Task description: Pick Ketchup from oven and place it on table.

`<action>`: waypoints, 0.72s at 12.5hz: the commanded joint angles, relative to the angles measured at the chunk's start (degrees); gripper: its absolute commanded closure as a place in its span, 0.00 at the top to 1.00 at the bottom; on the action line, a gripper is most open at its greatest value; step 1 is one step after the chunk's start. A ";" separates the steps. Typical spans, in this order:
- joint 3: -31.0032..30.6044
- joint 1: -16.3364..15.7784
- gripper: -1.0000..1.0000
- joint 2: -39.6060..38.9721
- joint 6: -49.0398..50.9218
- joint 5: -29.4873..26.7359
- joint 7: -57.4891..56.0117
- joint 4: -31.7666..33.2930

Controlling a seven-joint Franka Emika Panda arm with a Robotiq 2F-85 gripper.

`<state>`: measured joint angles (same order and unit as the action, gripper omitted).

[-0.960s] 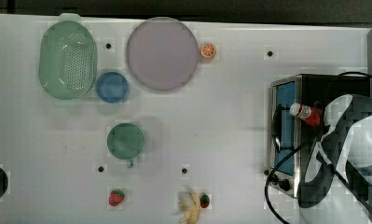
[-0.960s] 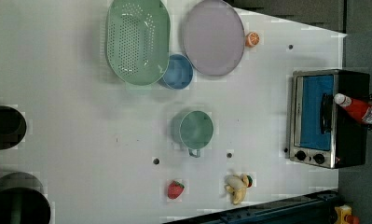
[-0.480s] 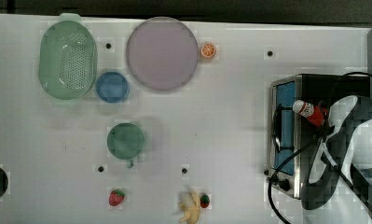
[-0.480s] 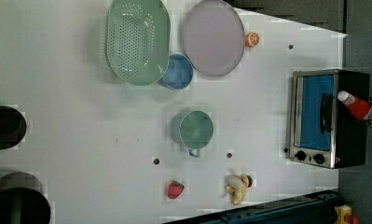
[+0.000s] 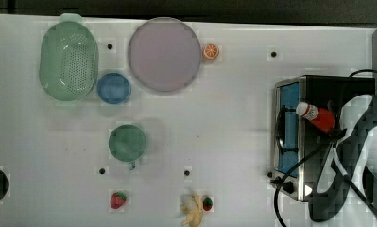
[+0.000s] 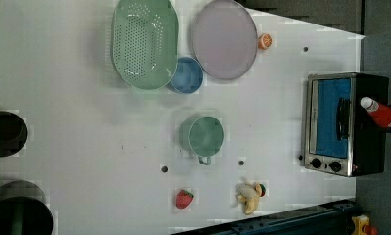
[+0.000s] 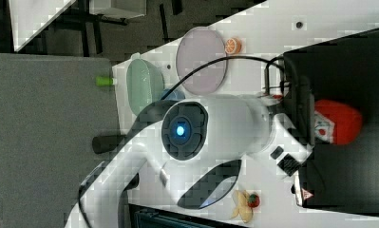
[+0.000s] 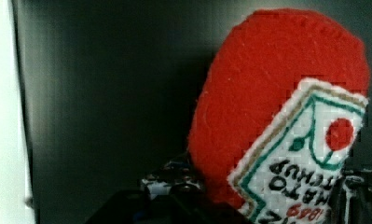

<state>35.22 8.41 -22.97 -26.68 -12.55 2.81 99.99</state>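
Note:
The ketchup [image 5: 318,118], a red bottle with a white cap, lies on top of the black oven [image 5: 290,142] at the top view's right, cap pointing over the blue glass door. My gripper [image 5: 331,124] is at the bottle's base end. Up close in the wrist view, the red base and label of the ketchup [image 8: 277,102] sit between my dark fingers [image 8: 174,186], which press its sides. The right view has the gripper [image 7: 315,121] against the ketchup [image 7: 339,121] above the oven's top [image 7: 348,57]. The left view shows the ketchup [image 6: 381,113] on the oven [image 6: 335,122]. The white table [image 5: 233,142] spreads beside the oven.
On the table stand a green colander [image 5: 69,60], a blue bowl [image 5: 114,87], a purple plate [image 5: 164,54], an orange slice [image 5: 210,51], a green cup [image 5: 127,142], a strawberry [image 5: 118,199] and a banana [image 5: 193,210]. A black cable [image 5: 290,175] loops by the oven's front.
The gripper has closed in on the ketchup. Bottle and arm have shifted slightly toward the top view's right.

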 commanded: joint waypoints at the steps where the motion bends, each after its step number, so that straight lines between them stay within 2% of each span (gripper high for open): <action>1: 0.21 -2.75 0.64 5.18 6.21 4.73 0.56 -8.48; 3: -0.03 -4.64 0.64 6.61 10.11 7.79 0.56 -12.60; 5: -1.16 -6.94 0.64 8.32 12.46 8.48 0.55 -15.03; 9: -6.77 -11.51 0.64 12.37 22.26 8.48 0.13 -15.02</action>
<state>29.71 2.12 -11.24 -5.08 -3.61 2.95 84.43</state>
